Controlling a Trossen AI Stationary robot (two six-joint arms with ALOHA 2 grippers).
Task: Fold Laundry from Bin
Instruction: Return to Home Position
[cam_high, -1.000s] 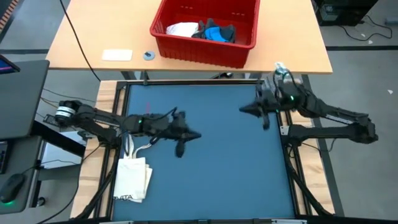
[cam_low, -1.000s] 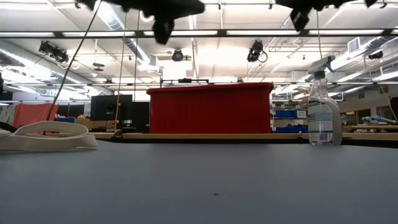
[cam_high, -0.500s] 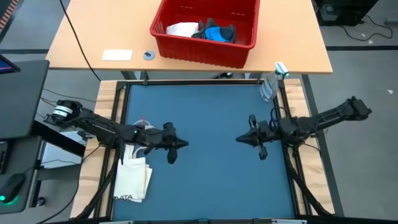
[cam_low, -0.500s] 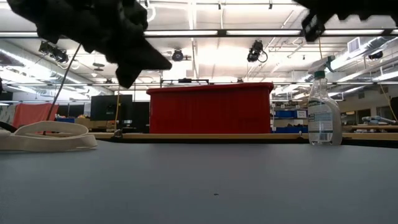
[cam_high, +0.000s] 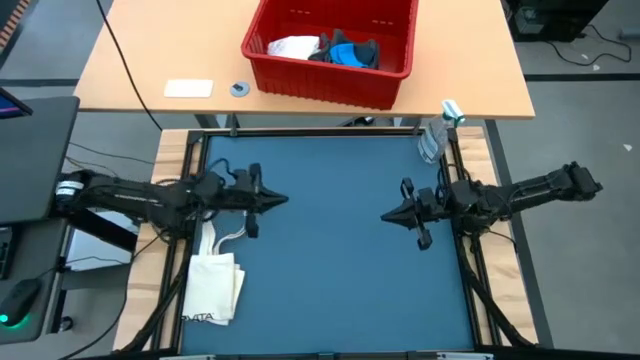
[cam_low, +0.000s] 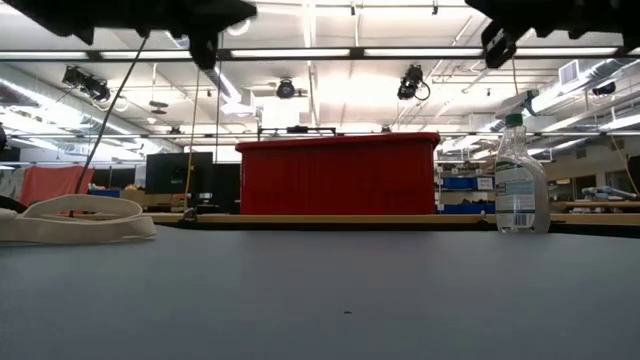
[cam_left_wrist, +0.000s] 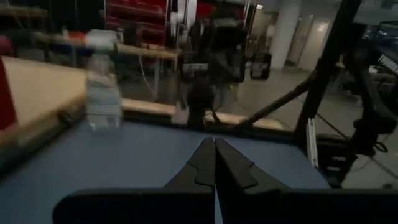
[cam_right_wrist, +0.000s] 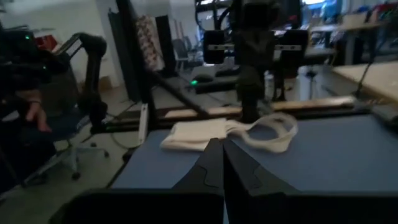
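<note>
The red bin (cam_high: 330, 50) stands on the wooden table beyond the blue mat and shows side-on in the low view (cam_low: 338, 175). The laundry lies in it: a white piece (cam_high: 293, 47), a bright blue piece (cam_high: 345, 50) and dark pieces (cam_high: 368, 52). My left gripper (cam_high: 285, 200) hangs level above the mat's left half, shut and holding nothing (cam_left_wrist: 214, 143). My right gripper (cam_high: 385, 216) hangs level above the mat's right half, also shut with nothing in it (cam_right_wrist: 219, 144). The two grippers point at each other across the mat.
A cream tote bag (cam_high: 213, 285) lies on the mat's near left corner, its handles toward the far side (cam_low: 75, 218). A clear bottle (cam_high: 435, 135) stands at the mat's far right corner (cam_low: 520, 180). A white card (cam_high: 188, 88) and a small disc (cam_high: 239, 89) lie on the wooden table.
My left gripper has drawn back toward the table's left edge and a little toward the far edge. My right gripper came from the far right corner toward the near edge and down, turning level, then held still. Both stayed shut.
</note>
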